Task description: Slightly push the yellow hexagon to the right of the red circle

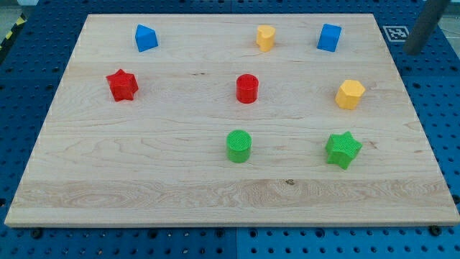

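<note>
My tool, the dark rod, only shows as a blurry grey bar (424, 25) poking in at the view's top right corner, off the counter (144, 180). Its tip is visible, just off the counter's right edge near the tag; it's got nothing to open or close and isn't touching any block.

The yellow hexagon (350, 94) is the task block, near the counter's right edge, below and to the left of the rod and well apart from it. It's roughly as wide as it is tall, so no real long axis or pointing direction to speak of.

The red circle (246, 88) sits mid-counter, well to the hexagon's left at about the same height. A blue cube (329, 37) is above the hexagon, a green star (343, 150) below it.
</note>
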Robot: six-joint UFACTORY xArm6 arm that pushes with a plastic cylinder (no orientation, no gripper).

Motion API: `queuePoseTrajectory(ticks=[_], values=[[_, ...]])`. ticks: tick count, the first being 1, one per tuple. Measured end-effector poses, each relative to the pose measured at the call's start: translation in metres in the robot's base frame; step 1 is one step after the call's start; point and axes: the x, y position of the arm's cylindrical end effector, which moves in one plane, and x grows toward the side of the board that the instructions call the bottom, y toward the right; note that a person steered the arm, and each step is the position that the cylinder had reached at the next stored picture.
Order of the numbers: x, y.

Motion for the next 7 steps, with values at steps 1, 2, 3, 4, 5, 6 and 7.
queuePoseTrajectory(ticks=[1,2,3,4,5,6,7], values=[[0.028,0.004],[0.061,0.000],[0.089,-0.035],[0.114,-0.060],[0.119,-0.060],[0.122,-0.095],[0.122,-0.128]])
